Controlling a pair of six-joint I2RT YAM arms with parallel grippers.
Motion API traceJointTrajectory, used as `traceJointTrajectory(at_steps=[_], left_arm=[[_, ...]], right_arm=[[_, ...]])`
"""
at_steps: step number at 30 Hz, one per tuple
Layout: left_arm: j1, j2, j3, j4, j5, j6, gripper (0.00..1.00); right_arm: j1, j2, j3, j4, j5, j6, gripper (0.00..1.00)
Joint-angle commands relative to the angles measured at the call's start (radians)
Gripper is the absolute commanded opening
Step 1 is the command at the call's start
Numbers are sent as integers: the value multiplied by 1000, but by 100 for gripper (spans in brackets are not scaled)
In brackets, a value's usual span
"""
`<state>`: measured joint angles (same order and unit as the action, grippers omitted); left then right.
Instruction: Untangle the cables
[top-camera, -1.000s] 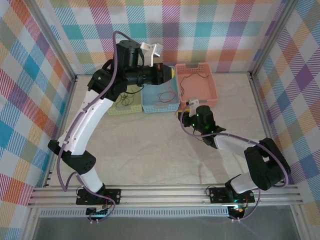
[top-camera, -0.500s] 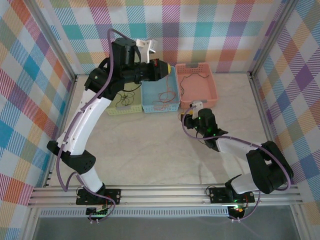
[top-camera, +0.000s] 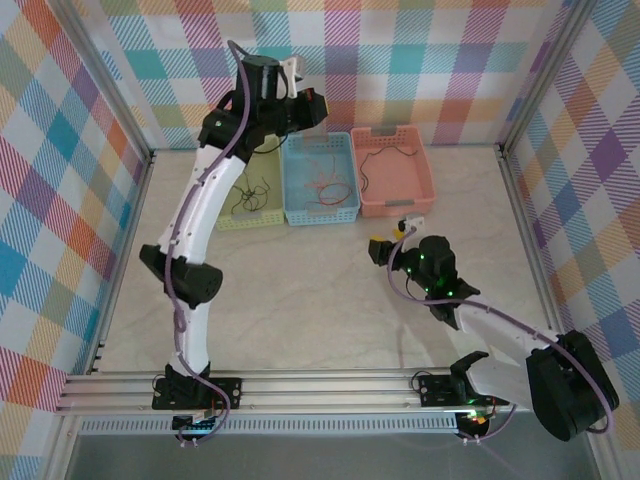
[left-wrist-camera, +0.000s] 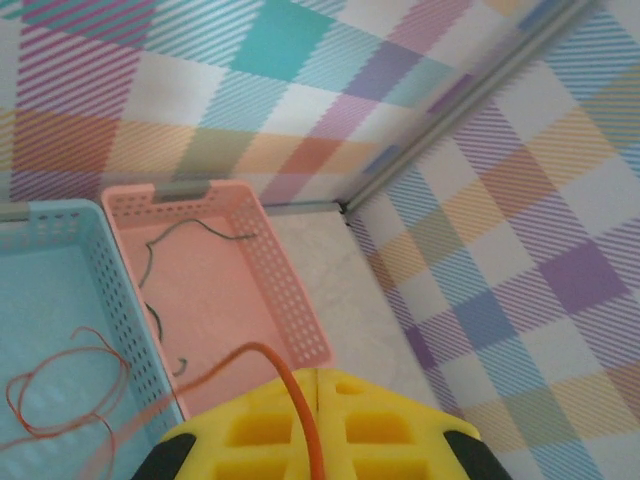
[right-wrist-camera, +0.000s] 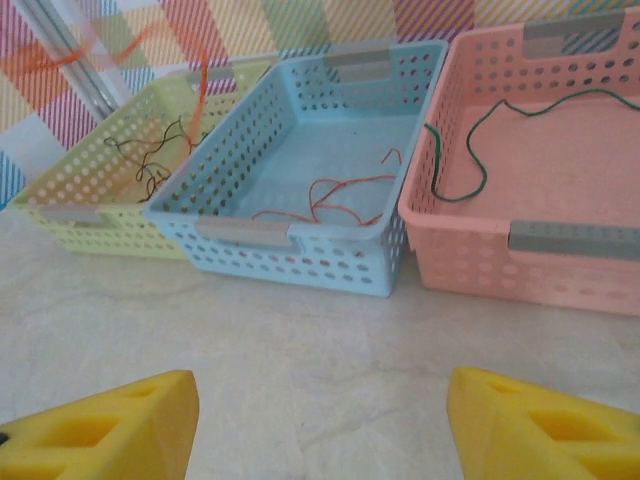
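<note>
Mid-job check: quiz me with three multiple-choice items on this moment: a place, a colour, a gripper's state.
1. Of the yellow-green basket, blue basket and pink basket, the green wire lies in: A the first; B the second; C the third.
2. The pinched wire in the left gripper is: A black; B orange; C blue.
3. The right gripper is: A shut on a wire; B shut, empty; C open, empty.
1 C: it curls on the pink floor.
2 B: an orange strand leaves the closed yellow fingers.
3 C: its fingers stand wide apart with nothing between.
</note>
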<state>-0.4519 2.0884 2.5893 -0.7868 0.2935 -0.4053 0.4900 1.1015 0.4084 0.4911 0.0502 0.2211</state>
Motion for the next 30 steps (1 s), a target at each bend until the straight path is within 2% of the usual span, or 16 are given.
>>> traceJointTrajectory(at_steps=[1,7,12,22,30], left_arm=[[17,51,95,24,9,-21,0],[22,130,104,127,27,-29,0],[33,183,109,177,1,-10,0],[53,316,104,178,-70,-13,0],[70,382,67,186,-76,-12,0]], right_arm=[[-1,-23,-36,59,-19,16,70],[-1,11,-43,77,-16,6,69],[-1,32,-41,79,-27,14,69],[-1,27,-48,79,-19,11,69],[-1,36,-45,82,-25,12,69]])
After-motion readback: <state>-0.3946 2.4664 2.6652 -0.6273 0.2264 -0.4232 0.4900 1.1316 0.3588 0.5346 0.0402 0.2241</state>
